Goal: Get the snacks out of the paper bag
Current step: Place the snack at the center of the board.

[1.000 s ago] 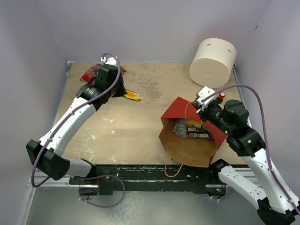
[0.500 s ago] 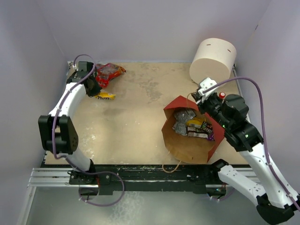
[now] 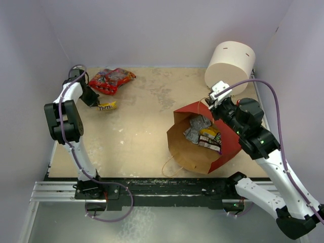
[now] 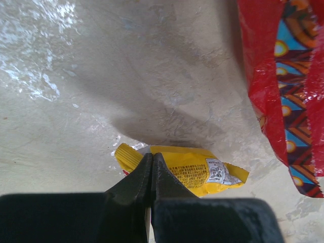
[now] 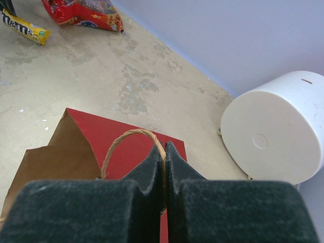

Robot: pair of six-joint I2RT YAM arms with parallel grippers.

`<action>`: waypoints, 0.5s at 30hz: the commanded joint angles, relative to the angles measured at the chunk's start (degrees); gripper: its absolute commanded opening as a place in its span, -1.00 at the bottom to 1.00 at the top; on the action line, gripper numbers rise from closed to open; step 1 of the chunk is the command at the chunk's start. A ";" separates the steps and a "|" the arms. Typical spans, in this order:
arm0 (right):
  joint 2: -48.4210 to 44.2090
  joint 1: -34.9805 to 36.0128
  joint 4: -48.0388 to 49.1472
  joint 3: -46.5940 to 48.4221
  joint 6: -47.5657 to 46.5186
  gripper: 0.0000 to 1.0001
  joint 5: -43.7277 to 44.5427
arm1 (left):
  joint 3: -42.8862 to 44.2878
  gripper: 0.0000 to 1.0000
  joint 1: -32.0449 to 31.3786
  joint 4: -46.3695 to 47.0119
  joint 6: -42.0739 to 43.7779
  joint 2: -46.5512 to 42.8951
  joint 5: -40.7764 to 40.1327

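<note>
The red-brown paper bag [image 3: 223, 154] lies on its side at centre right, its mouth facing left. Inside show a crinkled silver-grey packet [image 3: 196, 124], a yellow wrapper [image 3: 210, 133] and a dark packet [image 3: 209, 144]. My right gripper [image 3: 213, 107] is shut on the bag's string handle [image 5: 121, 142] at its top edge; the right wrist view shows the pinch [image 5: 164, 147]. My left gripper [image 3: 92, 99] is at the far left, shut on the end of a yellow packet [image 3: 107, 106] low over the table [image 4: 197, 172]. The red cartoon-printed bag [image 3: 112, 80] lies just behind it.
A large white cylinder [image 3: 230, 66] stands at the back right, close behind the right gripper. The left wall is right beside the left arm. A second string handle [image 3: 169, 164] trails from the bag's near edge. A raised rail [image 3: 152, 185] runs along the near edge.
My left arm swung from the table's middle to the far left, carrying the yellow packet. My right gripper moved back with the handle, and the bag's mouth shifted left and opened wider.
</note>
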 commanded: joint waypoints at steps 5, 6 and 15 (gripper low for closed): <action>-0.35 0.06 3.61 1.02 -1.65 -1.00 1.08 | 5.24 -0.52 0.31 -1.17 3.09 0.94 2.14; -0.44 0.04 3.37 1.06 -1.65 -1.00 1.01 | 5.30 -0.31 0.29 -1.31 3.79 0.38 1.53; -1.01 0.11 2.53 1.56 -0.03 -1.00 -0.29 | -5.36 0.31 -1.14 3.24 6.86 -15.08 4.09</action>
